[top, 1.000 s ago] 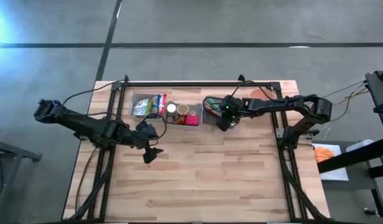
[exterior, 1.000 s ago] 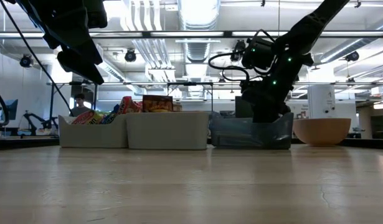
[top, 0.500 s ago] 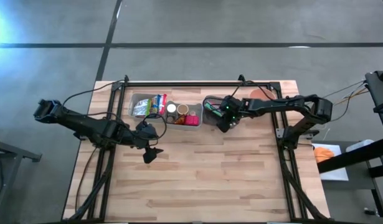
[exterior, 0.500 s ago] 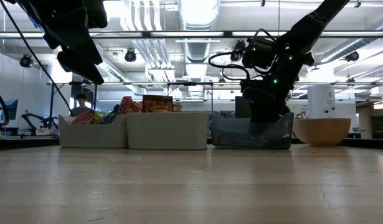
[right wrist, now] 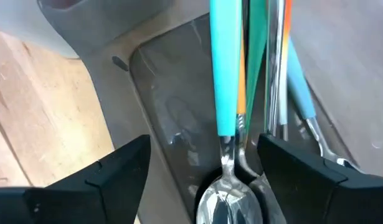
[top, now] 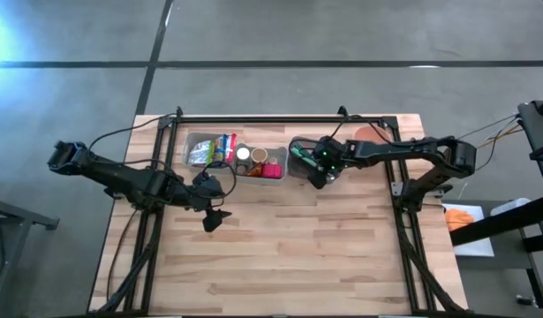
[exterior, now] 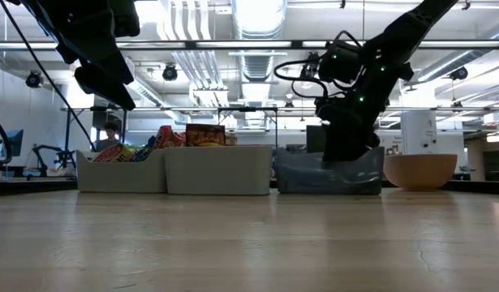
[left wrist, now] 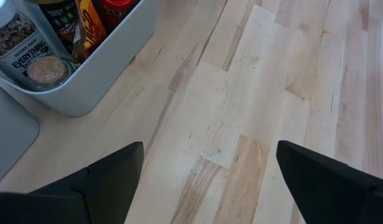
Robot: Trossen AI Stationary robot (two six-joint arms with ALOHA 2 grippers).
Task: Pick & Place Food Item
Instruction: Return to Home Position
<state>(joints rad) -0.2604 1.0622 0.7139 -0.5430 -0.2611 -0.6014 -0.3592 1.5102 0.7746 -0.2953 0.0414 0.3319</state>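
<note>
My right pincer (right wrist: 203, 167) hangs spread above the black bin (right wrist: 157, 112), because the blue spoon (right wrist: 225, 68) lies free inside. My left pincer (left wrist: 210, 180), also spread, waits nearer.

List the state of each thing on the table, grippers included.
left gripper: open, empty, above bare table
right gripper: open, empty, over the black bin
black bin: holds cutlery
spoon: lying in the black bin, not gripped
left gray bin: filled with snack packets
right gray bin: holds bottles
bottles: standing upright
bowl: upright, beside the black bin
</note>
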